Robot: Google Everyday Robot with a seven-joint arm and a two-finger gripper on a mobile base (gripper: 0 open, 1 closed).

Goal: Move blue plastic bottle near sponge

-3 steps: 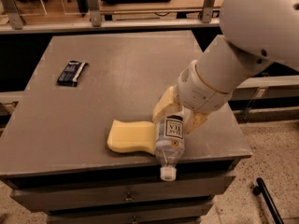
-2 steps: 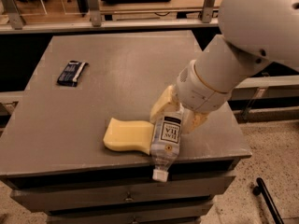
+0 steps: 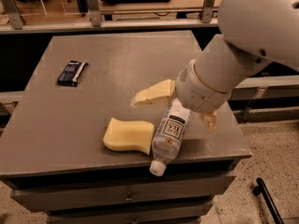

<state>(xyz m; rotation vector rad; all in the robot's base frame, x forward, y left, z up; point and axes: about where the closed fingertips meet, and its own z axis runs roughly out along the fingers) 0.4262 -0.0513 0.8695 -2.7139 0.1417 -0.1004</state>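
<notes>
While spread gripper (image 3: 179,107) straddles it, bottle (image 3: 170,135) touching sponge (image 3: 128,135) overhangs front table (image 3: 70,125) edge

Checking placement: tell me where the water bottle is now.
In the camera view, the bottle lies on its side at the front edge of the table, against the right end of the sponge, cap overhanging; the open tool straddles its far end.

You're looking at a cream-fingered gripper (image 3: 173,113) above the clear, white-capped blue plastic bottle (image 3: 170,133), beside the pale yellow sponge (image 3: 127,135).
</notes>
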